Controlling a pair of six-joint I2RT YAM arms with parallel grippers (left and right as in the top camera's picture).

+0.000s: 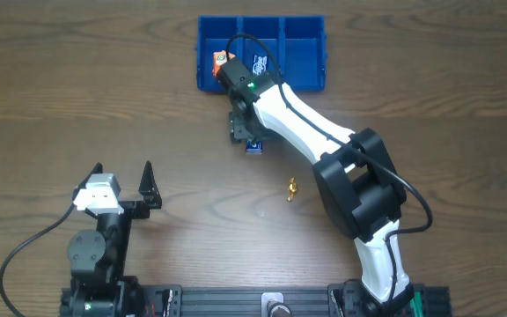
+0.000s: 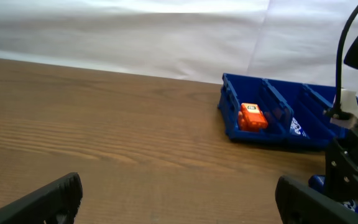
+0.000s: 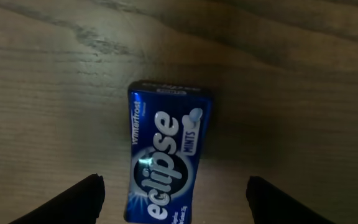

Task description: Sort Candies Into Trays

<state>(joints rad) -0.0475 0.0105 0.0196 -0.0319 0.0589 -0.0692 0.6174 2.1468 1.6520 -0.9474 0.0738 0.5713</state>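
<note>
A bare wooden table (image 1: pixel 77 88). The mint tin (image 3: pixel 166 155) lies flat just short of the blue tray (image 1: pixel 304 62), between the wide-spread fingers of the right gripper (image 3: pixel 174 186), neither touching it. It sits slightly askew, so closing could twist or skid it. The top view hides most of the tin but shows a gold candy (image 1: pixel 291 188) farther from the tray. The left gripper (image 1: pixel 122 169), also wide and empty, is well away from the tray. Its view shows an orange candy (image 2: pixel 253 116) in the tray's end compartment.

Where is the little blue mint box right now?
In the top view the mint box lies on the table just below the blue tray, directly under the right gripper, whose fingers are open.
</note>
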